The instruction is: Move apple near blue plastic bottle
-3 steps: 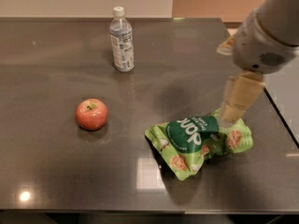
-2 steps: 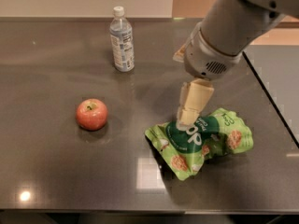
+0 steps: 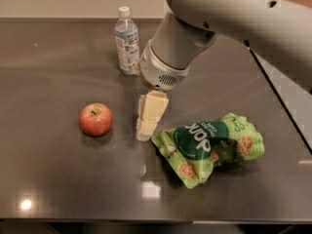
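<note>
currently, in the camera view, the apple [image 3: 96, 119] sits upright on the dark counter [image 3: 48, 62], left of centre, stem dimple facing up, untouched. the blue plastic bottle [image 3: 126, 42] stands upright towards the back edge of the counter, white cap on, well apart from the apple and behind it to the right. the gripper [image 3: 145, 133] points down at a slant between the apple and a crumpled green snack bag [image 3: 209, 147], its tip close to the counter surface. it is near the apple's right side but not touching it, and just beside the bag's left edge. whether the jaws stand apart or together cannot be told from this angle; no object is seen in them. the grey arm [image 3: 180, 48] reaches in from the upper right, and its wrist covers the counter just right of the bottle.
</note>
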`<act>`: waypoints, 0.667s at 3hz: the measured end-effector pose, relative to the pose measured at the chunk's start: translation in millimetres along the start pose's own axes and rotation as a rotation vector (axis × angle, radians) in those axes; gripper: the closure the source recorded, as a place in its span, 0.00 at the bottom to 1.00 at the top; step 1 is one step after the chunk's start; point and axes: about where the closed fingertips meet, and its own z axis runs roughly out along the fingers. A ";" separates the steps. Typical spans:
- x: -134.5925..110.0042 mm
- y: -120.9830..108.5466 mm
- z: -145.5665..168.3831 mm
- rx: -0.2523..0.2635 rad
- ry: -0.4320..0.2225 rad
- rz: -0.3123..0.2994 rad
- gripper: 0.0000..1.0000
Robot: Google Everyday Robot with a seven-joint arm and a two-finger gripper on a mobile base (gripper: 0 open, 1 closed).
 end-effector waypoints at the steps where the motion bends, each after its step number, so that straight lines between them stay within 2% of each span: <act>1: -31.1 -5.9 25.2 -0.031 -0.053 -0.028 0.00; 2: -51.2 -8.7 41.9 -0.052 -0.087 -0.043 0.00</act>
